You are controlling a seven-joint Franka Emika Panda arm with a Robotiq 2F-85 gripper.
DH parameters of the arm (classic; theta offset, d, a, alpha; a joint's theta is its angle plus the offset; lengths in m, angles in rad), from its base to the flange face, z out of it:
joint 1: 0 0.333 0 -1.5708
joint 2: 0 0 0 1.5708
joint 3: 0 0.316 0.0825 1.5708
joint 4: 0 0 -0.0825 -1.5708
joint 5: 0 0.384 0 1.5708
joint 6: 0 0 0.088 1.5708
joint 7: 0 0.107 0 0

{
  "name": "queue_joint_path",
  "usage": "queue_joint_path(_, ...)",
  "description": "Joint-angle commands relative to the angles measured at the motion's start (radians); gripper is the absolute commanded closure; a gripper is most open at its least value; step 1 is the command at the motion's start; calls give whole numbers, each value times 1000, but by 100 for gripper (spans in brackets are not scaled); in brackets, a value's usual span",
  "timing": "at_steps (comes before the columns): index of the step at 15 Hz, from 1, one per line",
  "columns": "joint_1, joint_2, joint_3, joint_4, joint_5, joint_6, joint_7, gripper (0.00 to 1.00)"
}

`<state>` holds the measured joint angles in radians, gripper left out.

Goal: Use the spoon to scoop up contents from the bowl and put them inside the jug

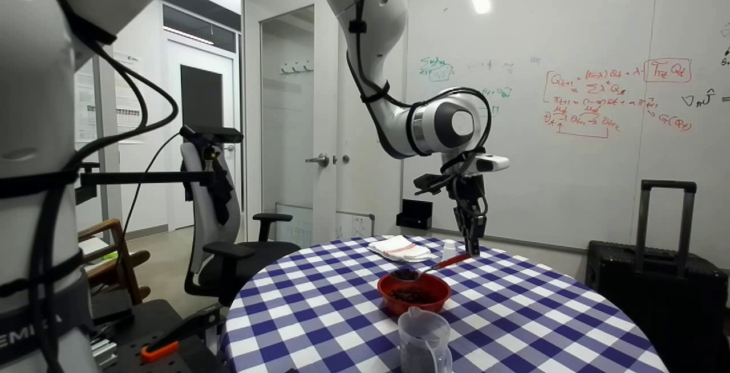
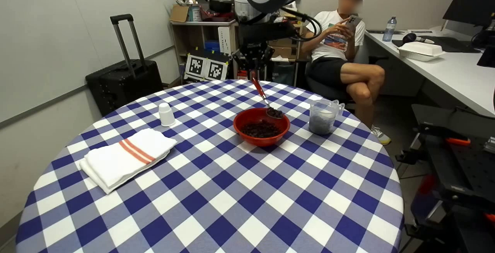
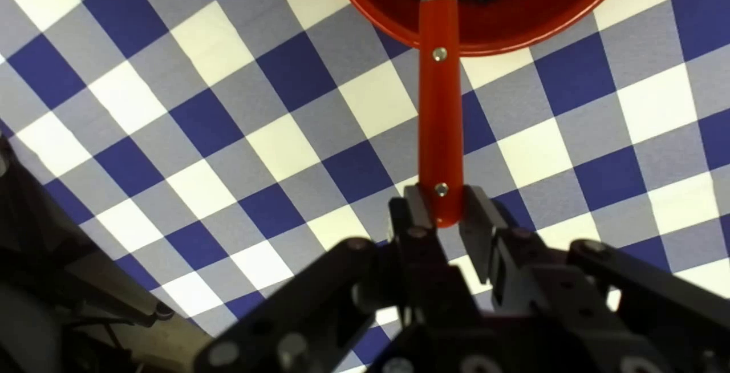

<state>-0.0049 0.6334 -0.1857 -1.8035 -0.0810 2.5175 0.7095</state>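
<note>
Our gripper (image 3: 446, 207) holds the spoon (image 2: 260, 87) by the very end of its red handle (image 3: 440, 122), two fingers (image 3: 482, 212) drawn narrow and pressed against either side. From our fingertips the spoon slants down and away, so its metal head sits lower than the hand, heaped with dark, bean-like contents (image 2: 275, 112). We see that loaded head at the edge of the bowl (image 2: 260, 141), and cannot tell whether it touches the rim. Round, shallow and red, the bowl rests below our gripper and ahead of it in the wrist view, with more of the dark contents in its bottom.

Lower than our gripper and to its right in an exterior view, the clear jug (image 2: 321, 123) stands upright, near the bowl but apart from it; whether it holds anything, we cannot make out. To the gripper's left in an exterior view, also lower, we find a small white cup-like object (image 2: 166, 115), and nearer the camera than our hand, a folded white cloth (image 2: 120, 160) with orange stripes. Under these, below the hand, spreads a blue-and-white checked tablecloth (image 2: 232, 206).

Above the gripper is the rest of our arm (image 1: 382, 31). Farther off behind the hand, in an exterior view, a seated person (image 2: 335, 44) holds a phone (image 2: 353, 21), and a black suitcase (image 2: 122, 88) stands with its handle raised.
</note>
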Motion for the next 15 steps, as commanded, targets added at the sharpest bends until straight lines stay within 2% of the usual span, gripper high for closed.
queue_joint_path(1, 13, -56, -7, -43, 7, -48, -69, 95)
queue_joint_path(8, 10, -90, -11, -78, -3, -104, -164, 95)
queue_joint_path(15, 6, -158, -42, -176, -14, -75, -183, 95)
